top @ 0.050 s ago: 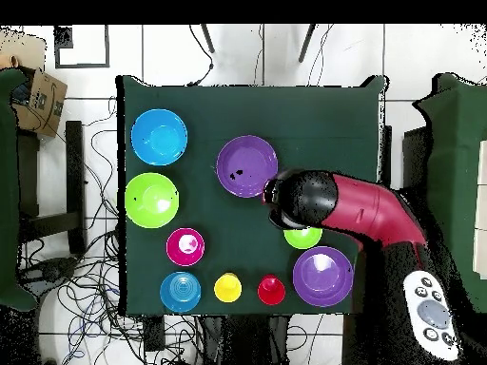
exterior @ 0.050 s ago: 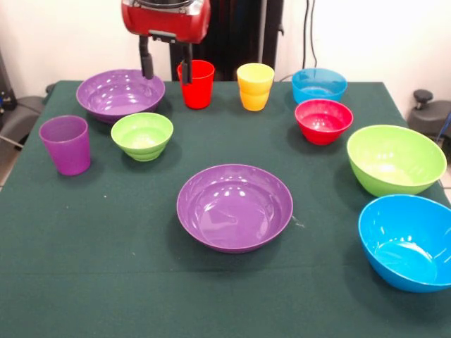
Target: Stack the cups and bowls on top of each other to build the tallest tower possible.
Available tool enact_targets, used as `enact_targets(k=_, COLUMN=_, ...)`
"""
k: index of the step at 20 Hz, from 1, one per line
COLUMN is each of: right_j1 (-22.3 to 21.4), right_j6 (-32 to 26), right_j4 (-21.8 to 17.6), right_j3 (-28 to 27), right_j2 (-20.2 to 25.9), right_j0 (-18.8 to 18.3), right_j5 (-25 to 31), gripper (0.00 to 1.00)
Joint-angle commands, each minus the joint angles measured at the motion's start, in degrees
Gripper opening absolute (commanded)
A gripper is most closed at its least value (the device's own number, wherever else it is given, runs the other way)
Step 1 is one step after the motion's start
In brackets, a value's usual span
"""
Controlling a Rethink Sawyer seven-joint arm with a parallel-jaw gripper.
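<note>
Ten pieces sit unstacked on the worktop (exterior @ 0.050 s ago: 106,282). End effector (exterior @ 0.050 s ago: 166,62) hangs open, empty. Best to grip the purple bowl (exterior @ 0.050 s ago: 120,94) by its rim.

Table: dark green cloth (exterior @ 0.050 s ago: 106,282) covers the top.
Floor: white tiles, tangled cables (top @ 0.050 s ago: 90,181) left of the table.
Box: cardboard (top @ 0.050 s ago: 38,100), top left.
Robot arm: white button panel, lower right.

We see a glossy red arm casing with black joint sections; the tool (exterior @ 0.050 s ago: 167,62) bears two dark, slender fingers (exterior @ 0.050 s ago: 146,65).
</note>
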Motion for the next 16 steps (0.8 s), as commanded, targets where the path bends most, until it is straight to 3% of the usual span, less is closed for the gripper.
enact_targets(k=1, right_j1=4.1, right_j6=-5.1, right_j4=-6.1, right_j3=6.4, right_j2=2.6, right_j0=-1.4, right_j5=-2.2, gripper=1.00)
enact_targets(k=8, right_j1=9.0, right_j6=-5.7, right_j4=-9.0, right_j3=9.0, right_j2=4.5, right_j0=-5.9, right_j5=-9.9, gripper=1.00)
enact_targets(k=16, right_j1=19.6, right_j6=-3.5, right_j4=-13.9, right_j3=6.0, right_j2=5.2, right_j0=-7.7, right_j5=-19.4, gripper=1.00)
